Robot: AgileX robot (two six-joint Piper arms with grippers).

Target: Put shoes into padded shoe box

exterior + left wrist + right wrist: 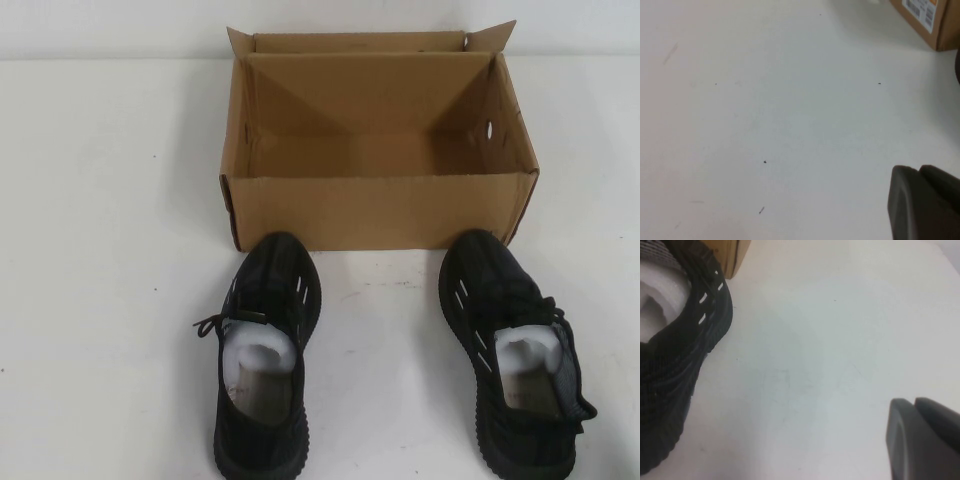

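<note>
The brown cardboard shoe box [378, 208] stands open at the back middle of the white table, and its inside is empty. Two black knit sneakers with white dashes and white paper stuffing stand in front of it, toes toward the box: the left shoe [265, 350] and the right shoe [515, 355]. Neither gripper shows in the high view. My left gripper [917, 170] hangs shut and empty over bare table, with a box corner [927, 20] far off. My right gripper [914, 402] is shut and empty over bare table beside the right shoe [680, 340].
The white table [100, 250] stretches wide on both sides of the box and shoes. A gap of bare table lies between the two shoes. A label shows on the box side in the left wrist view.
</note>
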